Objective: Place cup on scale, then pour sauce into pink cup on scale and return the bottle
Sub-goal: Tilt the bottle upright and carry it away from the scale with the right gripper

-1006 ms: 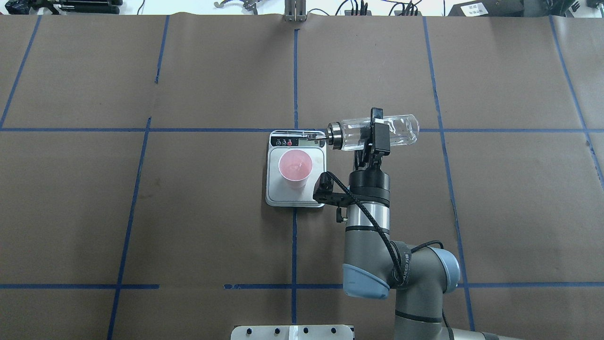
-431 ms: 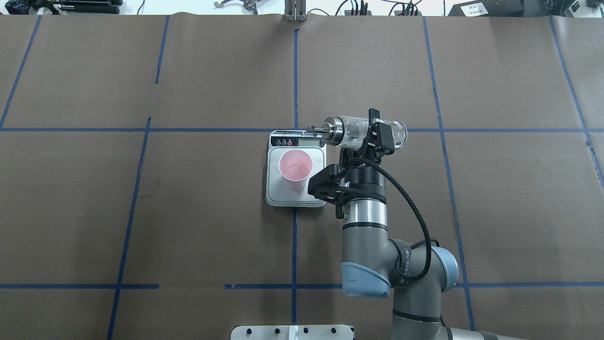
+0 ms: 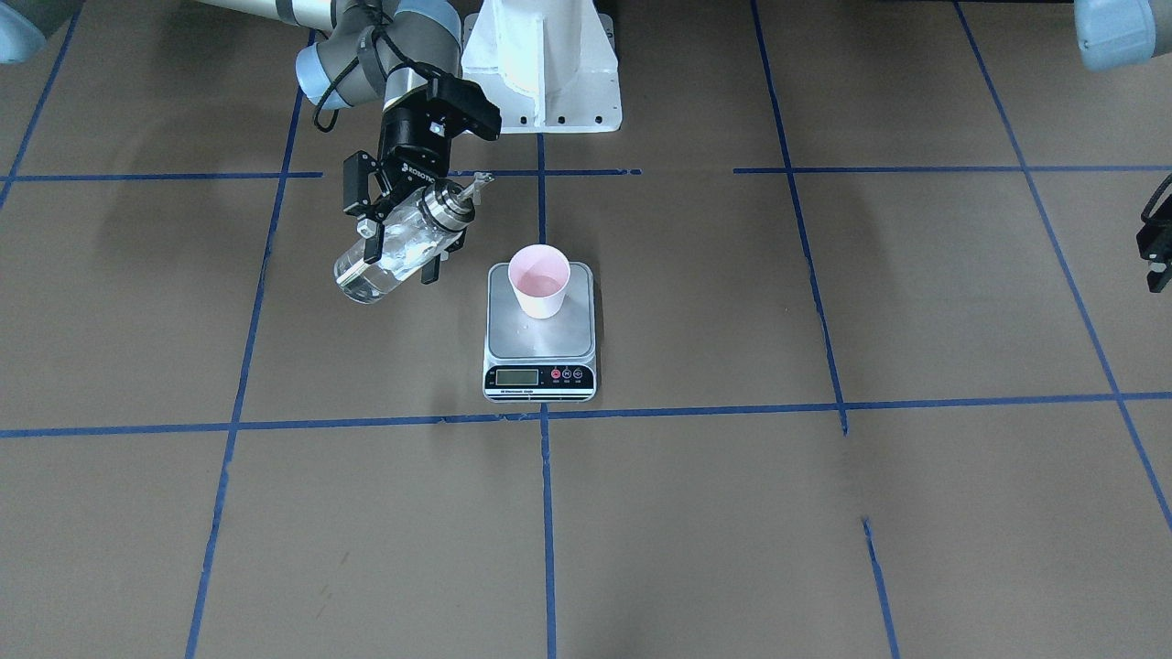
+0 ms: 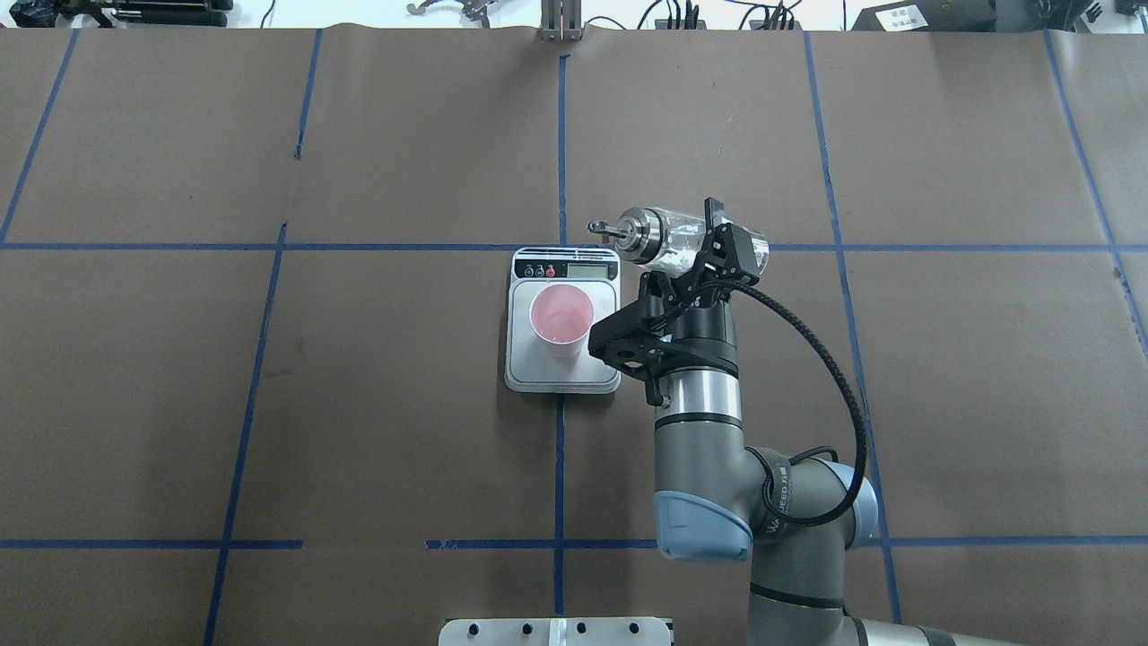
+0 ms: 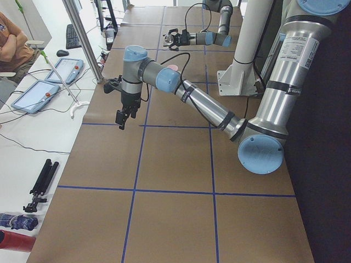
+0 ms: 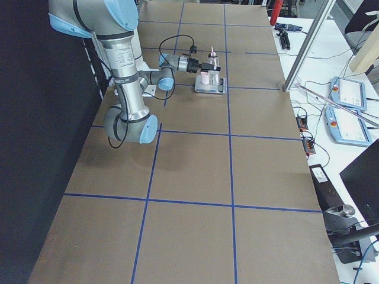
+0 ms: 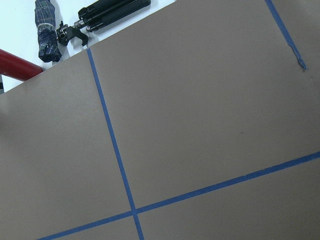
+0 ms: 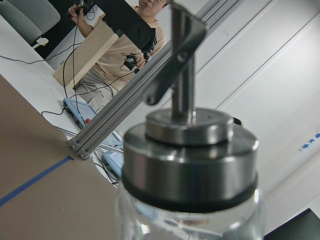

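A: Where's the left gripper (image 5: pixel 122 120)?
B: Above the table (image 5: pixel 164 159); open.
A: The pink cup (image 4: pixel 560 314)?
B: Upright on the scale (image 4: pixel 522 363).
A: The bottle (image 4: pixel 668 242)?
B: At the cup's 2 o'clock, tilted, spout toward 9, clamped in the right gripper (image 4: pixel 708 244).

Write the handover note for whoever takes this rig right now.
Right hand: shut on the small clear glass bottle with silver collar and pour spout, held tilted in the air beside the scale, spout clear of the cup.
Left hand: far off to the side, nothing in it; open.
Pale pink paper cup stands on the flat steel-topped kitchen scale.
Done: cup placed; pour looks finished, some clear sauce seems to sit in the cup.
Left: set the bottle back down, release.
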